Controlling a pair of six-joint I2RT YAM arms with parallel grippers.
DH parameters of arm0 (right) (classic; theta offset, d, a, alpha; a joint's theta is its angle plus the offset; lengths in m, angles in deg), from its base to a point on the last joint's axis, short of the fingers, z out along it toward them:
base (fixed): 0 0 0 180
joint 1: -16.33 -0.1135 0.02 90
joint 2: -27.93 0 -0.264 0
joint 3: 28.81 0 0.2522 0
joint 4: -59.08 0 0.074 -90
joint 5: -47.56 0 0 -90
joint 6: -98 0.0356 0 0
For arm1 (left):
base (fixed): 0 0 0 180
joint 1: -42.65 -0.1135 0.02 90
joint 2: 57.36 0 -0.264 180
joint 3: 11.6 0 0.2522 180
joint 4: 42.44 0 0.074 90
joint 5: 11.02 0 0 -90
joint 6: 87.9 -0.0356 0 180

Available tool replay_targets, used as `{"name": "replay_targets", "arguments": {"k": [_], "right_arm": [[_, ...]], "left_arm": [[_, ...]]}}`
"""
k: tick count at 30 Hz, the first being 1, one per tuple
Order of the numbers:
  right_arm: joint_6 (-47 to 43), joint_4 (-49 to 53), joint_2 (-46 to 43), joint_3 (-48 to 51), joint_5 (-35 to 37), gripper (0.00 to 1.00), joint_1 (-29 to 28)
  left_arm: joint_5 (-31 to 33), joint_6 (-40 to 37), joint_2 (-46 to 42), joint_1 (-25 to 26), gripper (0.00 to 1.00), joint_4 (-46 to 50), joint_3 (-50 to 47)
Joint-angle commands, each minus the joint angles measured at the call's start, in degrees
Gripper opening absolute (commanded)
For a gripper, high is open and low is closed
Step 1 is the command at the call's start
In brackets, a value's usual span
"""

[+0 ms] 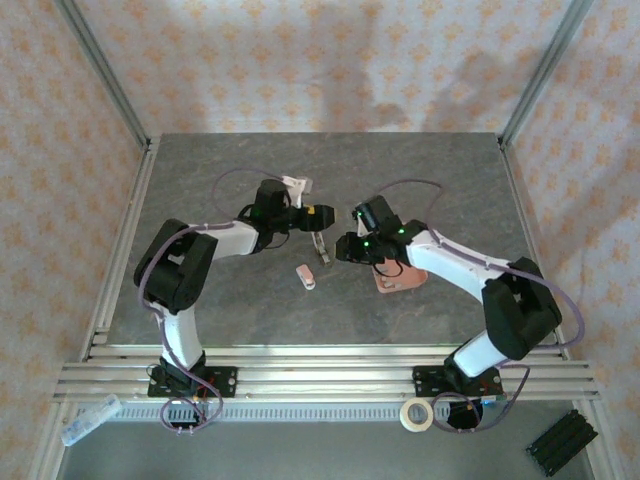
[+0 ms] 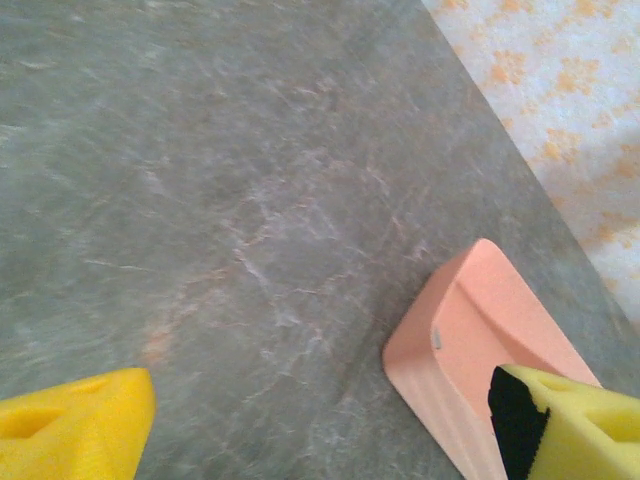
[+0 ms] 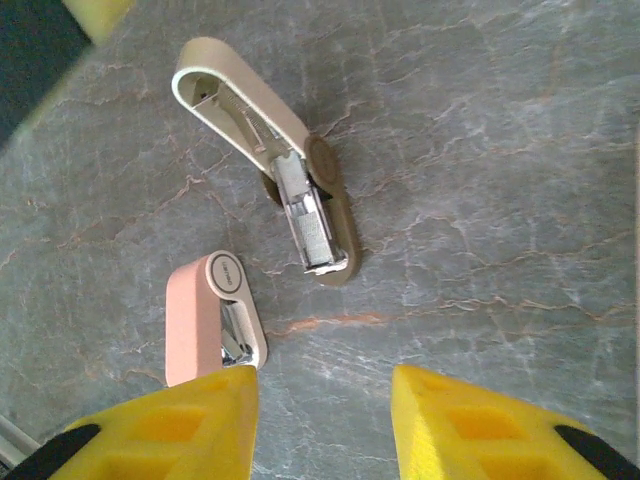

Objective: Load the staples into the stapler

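Desk (image 3: 500, 150): grey, marbled.
Staples (image 3: 312, 235): silvery strip, seemingly seated in open beige stapler (image 3: 255, 110).
Right fingers (image 3: 470, 425): spread, empty, near it.
Left fingers (image 2: 70, 425): spread, empty, near salmon tray (image 2: 470, 330).
Next: likely swing lid shut.

Beside the left jaws, the salmon-pink tray (image 2: 470, 340) is cut off by the lower edge and partly hidden by one finger (image 2: 590, 430). The grey speck (image 2: 437, 340) on it is too small to identify.
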Motion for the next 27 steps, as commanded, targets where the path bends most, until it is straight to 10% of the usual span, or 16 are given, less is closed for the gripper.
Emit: {"name": "replay_targets", "arguments": {"k": [1,17,27], "right_arm": [[0.5,0.8,-3.0,1.3,2.3,0.40,1.3],[1.8,0.9,-2.5,2.3,1.9,0.40,3.1],[1.7,-1.5,4.8,-4.2,-1.8,0.41,1.3]], "left_arm": [[-4.5,-1.1,0.2,1.6,0.86,3.4,0.8],[-10.2,-3.1,-6.7,6.2,0.84,4.0,-6.4],[8.3,2.0,-18.1,0.8,0.86,2.7,-15.7]]}}
